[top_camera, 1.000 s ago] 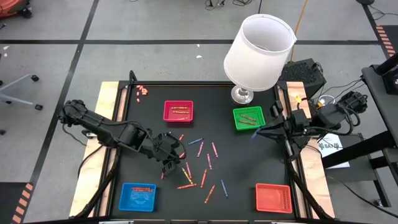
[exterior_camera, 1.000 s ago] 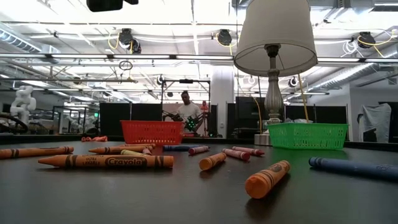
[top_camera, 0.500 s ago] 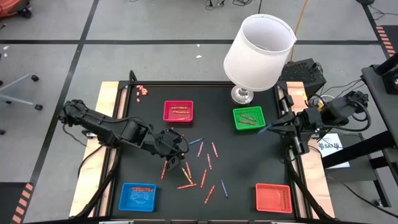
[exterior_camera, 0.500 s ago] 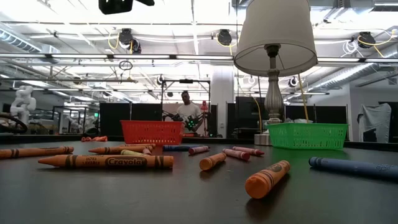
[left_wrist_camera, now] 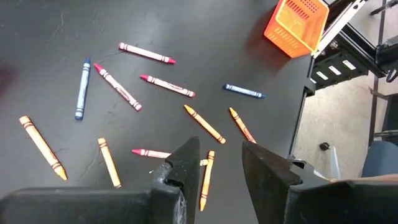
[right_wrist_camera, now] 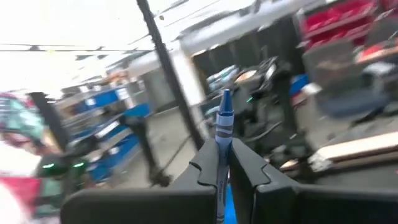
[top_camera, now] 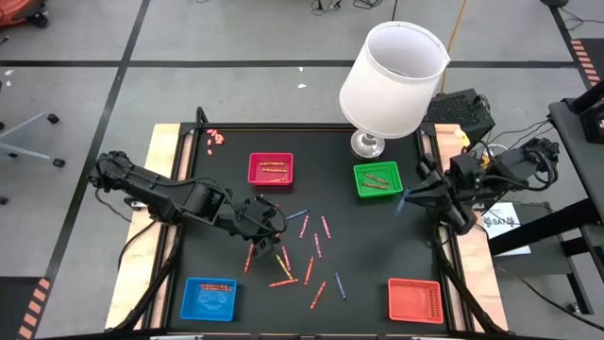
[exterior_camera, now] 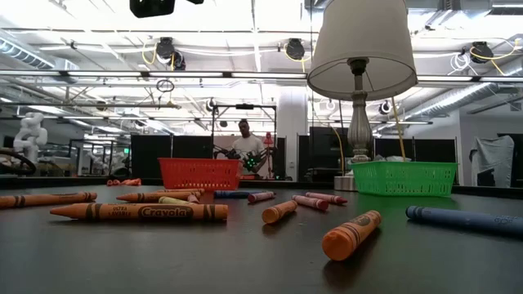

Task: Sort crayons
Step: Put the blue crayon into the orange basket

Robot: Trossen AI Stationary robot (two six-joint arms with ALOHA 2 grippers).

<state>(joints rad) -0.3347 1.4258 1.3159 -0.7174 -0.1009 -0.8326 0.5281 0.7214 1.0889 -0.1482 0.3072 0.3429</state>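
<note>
We are looking at a black table (top_camera: 368, 255) in a workshop where a person (exterior_camera: 246, 147) is standing far behind it (a white lamp (top_camera: 394, 71) is standing at the table's far edge). Our left gripper (left_wrist_camera: 219, 155) is hovering with fingers apart and empty over the scattered crayons (top_camera: 300, 250), which are lying just below it. Our right gripper (top_camera: 408, 197) is pinching a blue crayon (right_wrist_camera: 222, 118) beside the green tray (top_camera: 378, 179).

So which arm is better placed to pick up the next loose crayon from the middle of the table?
The left. Its pincer hangs open right over the loose crayons. The right pincer sits near the table's right edge, shut on a blue crayon.
</note>
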